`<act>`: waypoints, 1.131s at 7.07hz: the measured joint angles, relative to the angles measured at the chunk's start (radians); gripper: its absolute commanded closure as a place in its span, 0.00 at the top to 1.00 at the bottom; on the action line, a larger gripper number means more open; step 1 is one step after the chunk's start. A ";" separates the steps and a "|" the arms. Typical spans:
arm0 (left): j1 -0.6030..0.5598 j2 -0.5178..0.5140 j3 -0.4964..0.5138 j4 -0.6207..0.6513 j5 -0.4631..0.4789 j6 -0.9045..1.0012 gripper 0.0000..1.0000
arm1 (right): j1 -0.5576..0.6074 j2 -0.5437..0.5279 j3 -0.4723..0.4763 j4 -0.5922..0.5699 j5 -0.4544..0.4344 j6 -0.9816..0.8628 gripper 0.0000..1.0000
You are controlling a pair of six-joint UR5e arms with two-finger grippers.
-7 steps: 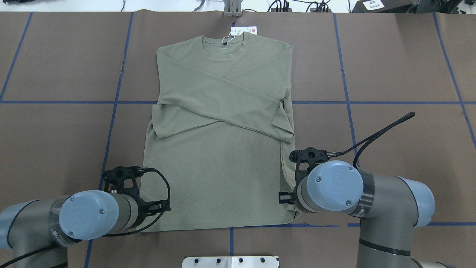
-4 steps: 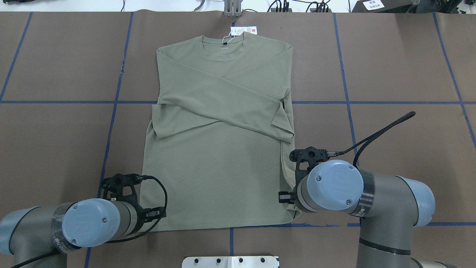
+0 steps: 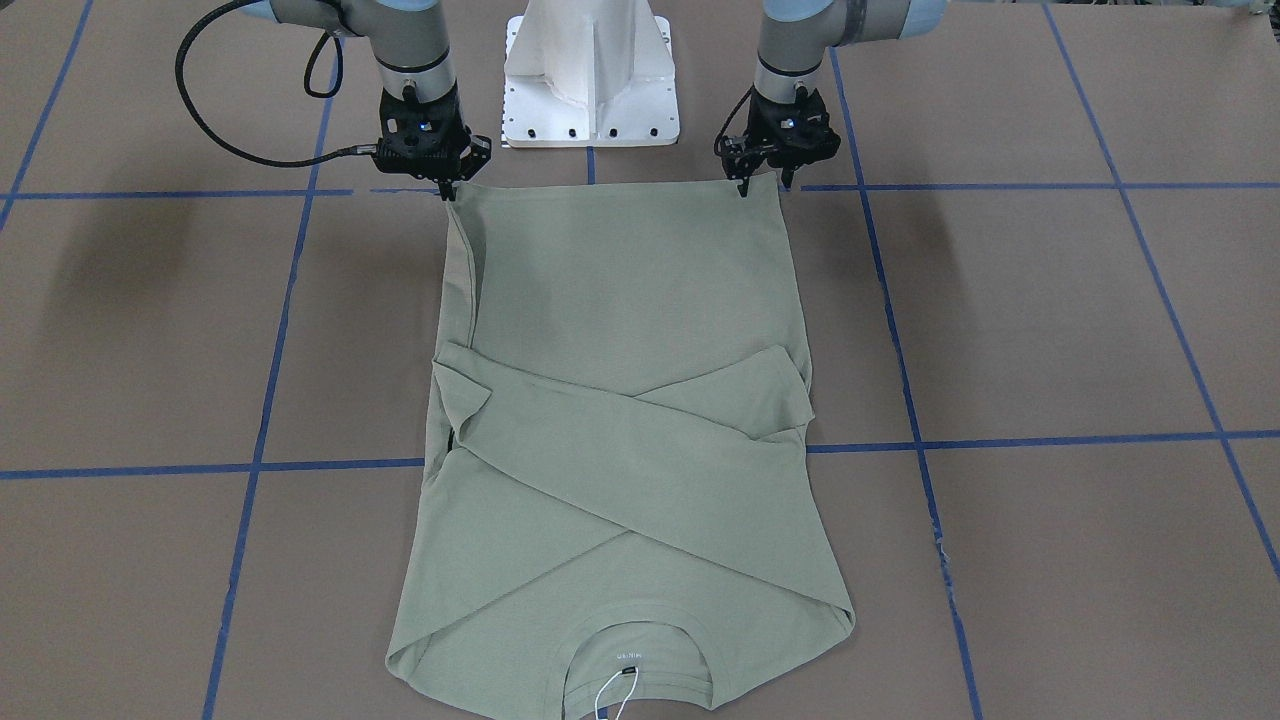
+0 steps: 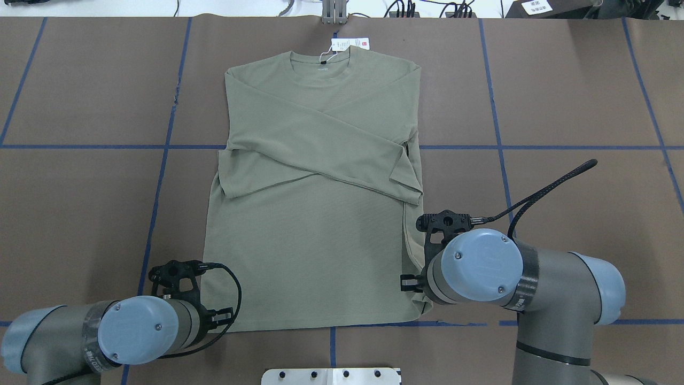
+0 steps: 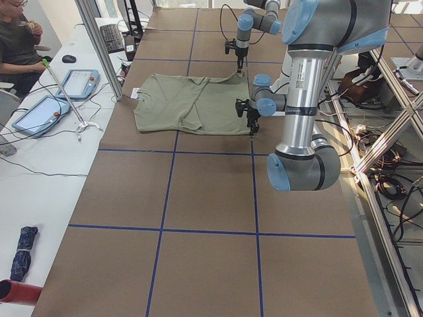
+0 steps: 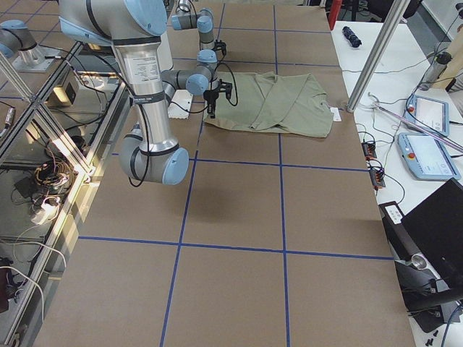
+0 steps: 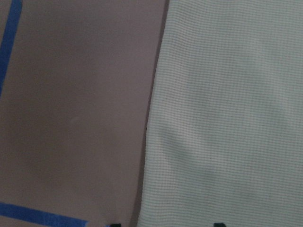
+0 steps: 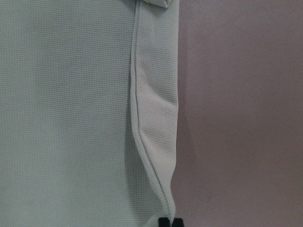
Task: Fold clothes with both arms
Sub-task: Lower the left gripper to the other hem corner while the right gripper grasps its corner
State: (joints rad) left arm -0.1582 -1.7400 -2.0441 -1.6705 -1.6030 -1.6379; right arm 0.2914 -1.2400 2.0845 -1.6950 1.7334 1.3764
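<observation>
Folding shirt [image 4: 310, 240], now lying flat on bench [image 4: 561, 107], collar on the far side from the robot base, hem on the near side, hang tag [image 4: 350, 44] poking out past the neck.

Counting sleeve step as done: both sleeves [image 4: 320, 144] lying crossed over the chest, cuffs tucked inside the body outline. Noting a narrow strip of side seam turned over along the R edge.

Pinching hem corner w/ right fingers [image 3: 446, 188], clenched on the cloth, tips meeting in the wrist cam w/ the rolled edge running in between.

Holding left fingers [image 3: 744, 183] spread apart at the other hem corner, straddling the edge, gripping nothing yet; prob. touching fabric, but only the tips showing in that wrist cam, so hard telling.

Judging progress at approx. halfway. Remaining: closing L side on its corner, lifting hem w/ both arms together, carrying it up toward the collar, laying it down square, poss. one more fold after that.
</observation>
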 measured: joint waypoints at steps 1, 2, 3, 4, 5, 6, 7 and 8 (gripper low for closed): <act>0.004 -0.001 0.003 0.000 0.000 0.000 0.17 | 0.000 0.000 -0.001 0.000 0.000 0.001 0.00; 0.005 -0.002 0.003 0.000 -0.001 0.000 0.00 | 0.000 -0.001 -0.001 0.000 0.000 0.001 0.00; 0.006 -0.002 0.000 0.000 -0.003 0.000 0.00 | 0.000 -0.001 -0.001 0.000 0.000 0.000 0.00; 0.006 -0.002 -0.006 0.000 -0.007 0.001 0.00 | 0.001 -0.001 -0.001 0.000 0.000 0.000 0.00; 0.006 -0.003 -0.018 0.001 -0.010 0.001 0.00 | 0.001 -0.002 -0.001 0.000 0.000 0.000 0.00; 0.004 -0.002 -0.039 0.006 -0.012 0.001 0.00 | 0.003 -0.002 -0.001 0.000 0.002 -0.001 0.00; 0.002 -0.001 -0.073 0.028 -0.013 0.001 0.00 | 0.009 -0.005 0.008 -0.001 0.013 -0.001 0.00; 0.000 0.000 -0.118 0.075 -0.016 0.002 0.00 | 0.016 -0.022 0.032 -0.002 0.035 -0.001 0.00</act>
State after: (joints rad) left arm -0.1583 -1.7402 -2.1616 -1.5955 -1.6187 -1.6358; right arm 0.3072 -1.2624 2.1170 -1.6969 1.7686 1.3756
